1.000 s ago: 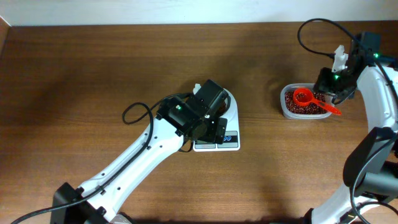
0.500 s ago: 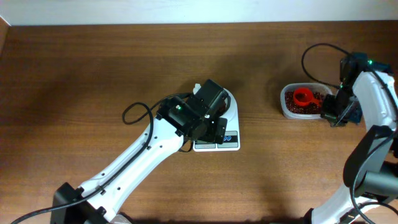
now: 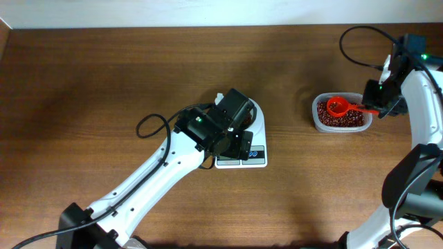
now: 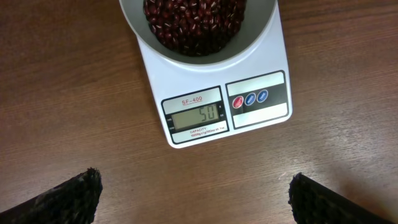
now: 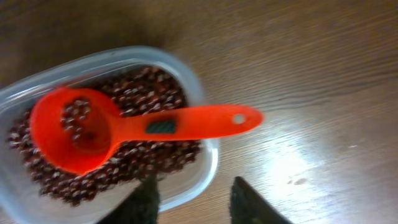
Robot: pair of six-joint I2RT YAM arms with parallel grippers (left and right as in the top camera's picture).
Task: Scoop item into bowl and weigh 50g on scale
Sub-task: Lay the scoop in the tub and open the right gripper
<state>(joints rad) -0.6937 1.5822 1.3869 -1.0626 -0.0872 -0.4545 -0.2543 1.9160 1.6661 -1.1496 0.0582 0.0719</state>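
Beneath bowl (image 4: 256, 25), scale (image 4: 205, 78) runs front-back, display (image 4: 198, 116) frontward

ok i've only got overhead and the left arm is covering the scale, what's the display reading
observer: the left wrist view shows the scale from the front, and its display reads 50.
operator: and what's sitting on it
observer: a white bowl with a heap of red beans inside. its far rim is cut off by the frame.
operator: and over on the right, anything held
observer: no. the right wrist view shows the right tool open, with its fingers below the handle of the red scoop. the scoop rests in the clear tub with a few beans in its cup.
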